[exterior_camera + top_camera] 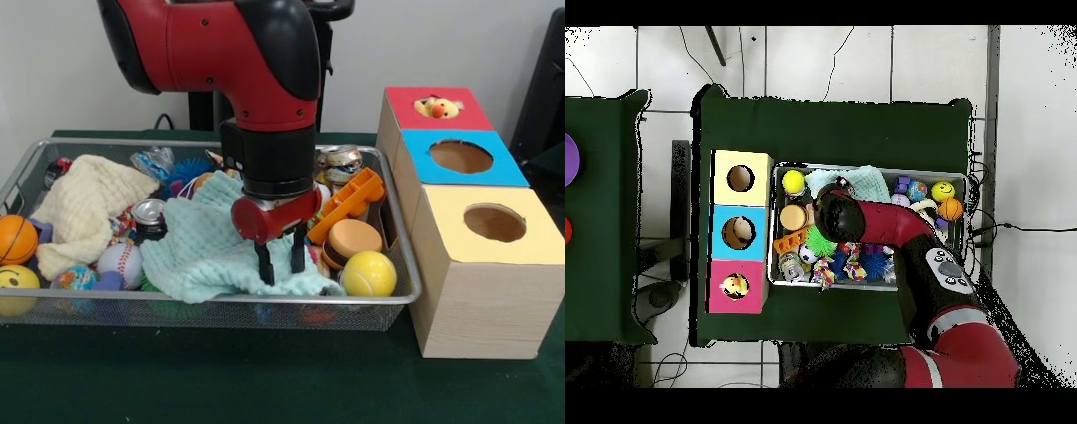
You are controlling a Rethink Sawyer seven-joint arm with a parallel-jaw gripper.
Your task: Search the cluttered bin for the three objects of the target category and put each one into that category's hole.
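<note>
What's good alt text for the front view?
Red arm's gripper, fingers open, hangs over a mint cloth in a cluttered wire bin. Three wooden boxes with holes stand beside it.

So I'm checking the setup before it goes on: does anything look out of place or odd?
Nothing spilled or damaged. The wire mesh bin is a jumble, but all is inside it. The one oddity: a yellow and orange plush toy pokes from the red-topped box's hole. The gripper hangs, fingers open, over the mint green cloth.

Front cam: low, close, facing across desk (265,389) at bin (402,296). Overhead cam: high, straight down, far. Both share bin, boxes (741,232), arm (905,235).
</note>
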